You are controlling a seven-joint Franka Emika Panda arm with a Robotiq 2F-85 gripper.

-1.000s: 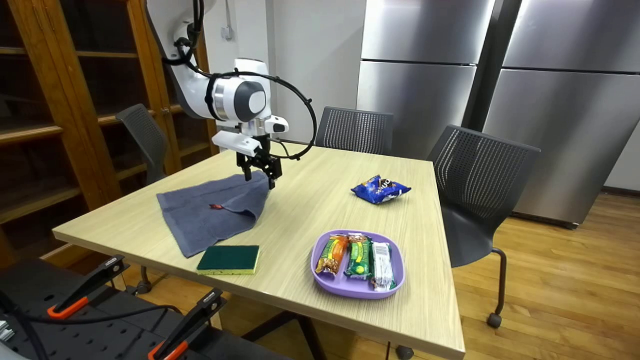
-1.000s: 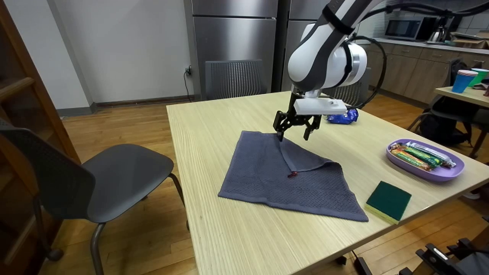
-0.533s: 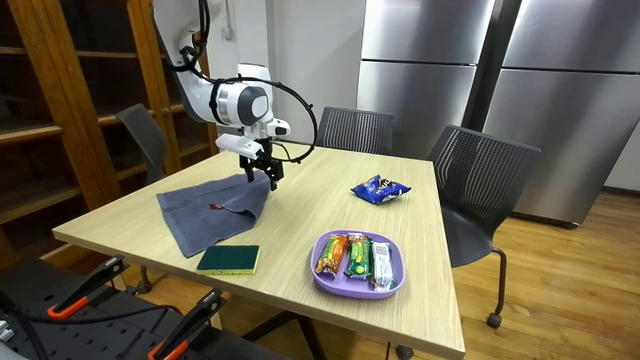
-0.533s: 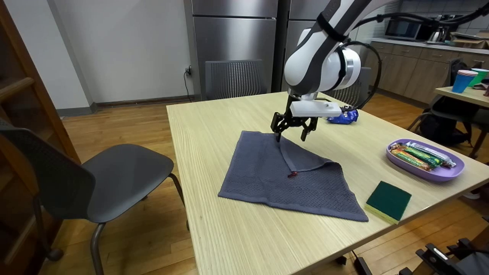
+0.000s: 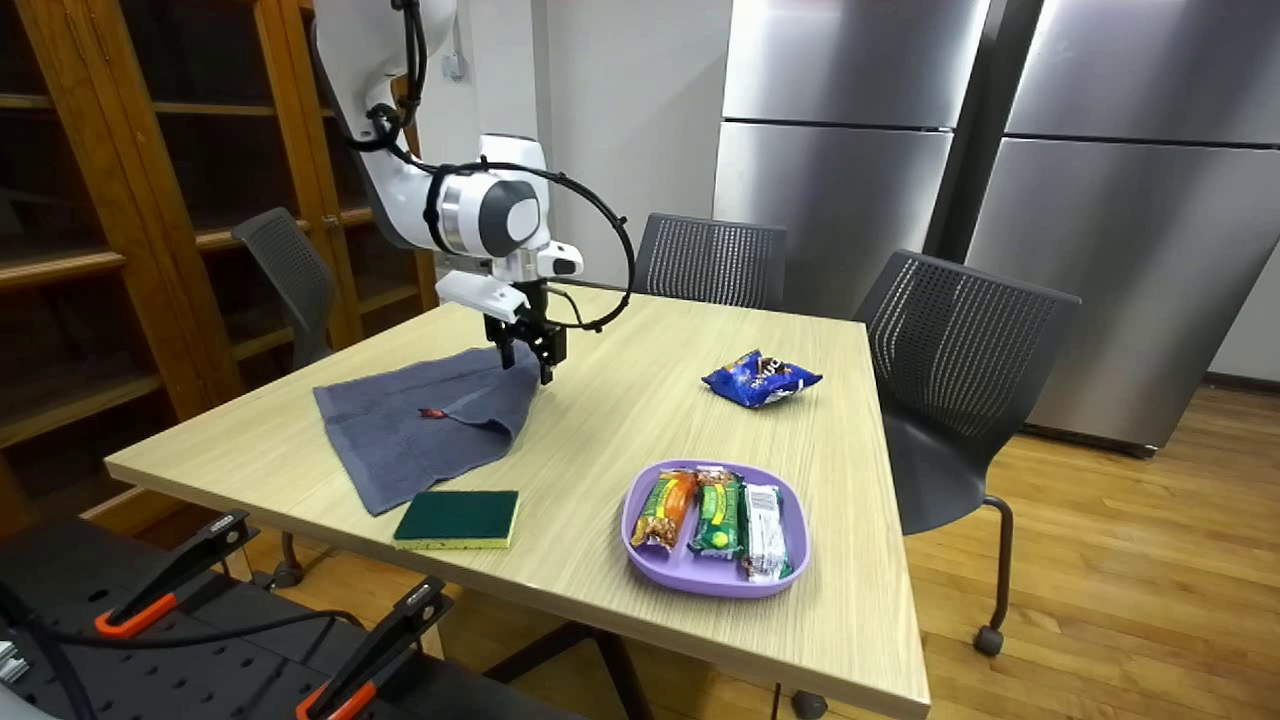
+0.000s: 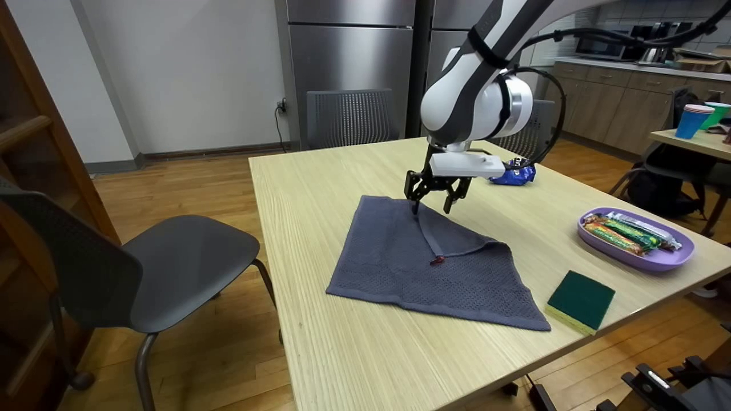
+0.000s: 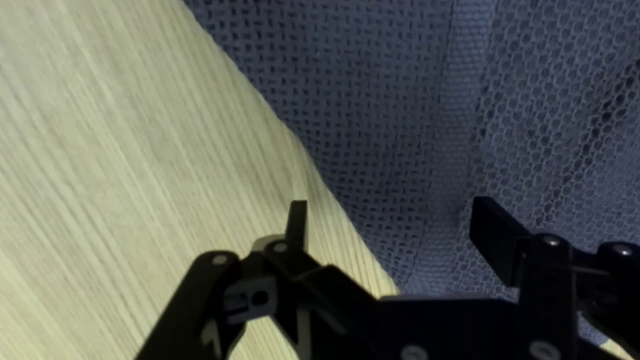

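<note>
My gripper (image 5: 527,368) is open and empty, pointing down near the far edge of a blue-grey towel (image 5: 385,430). The gripper also shows in an exterior view (image 6: 431,206), where the towel (image 6: 388,268) has one part folded over. A small red object (image 6: 437,261) shows at the fold's edge; most of it may be hidden. In the wrist view the fingers of the gripper (image 7: 390,210) are wide apart: one over bare table, one over the towel (image 7: 370,100). The towel's slanting edge passes between them. I cannot tell whether a fingertip touches the towel.
A green and yellow sponge (image 5: 457,519) lies by the table's near edge. A purple tray (image 5: 690,588) holds wrapped bars (image 5: 718,515). A blue snack bag (image 5: 760,380) lies farther back on the wooden table (image 5: 600,420). Chairs (image 5: 925,380) stand around the table.
My gripper has come down a little and shifted slightly, moving left in an exterior view. Its fingers stay open. The towel and the other objects have not moved.
</note>
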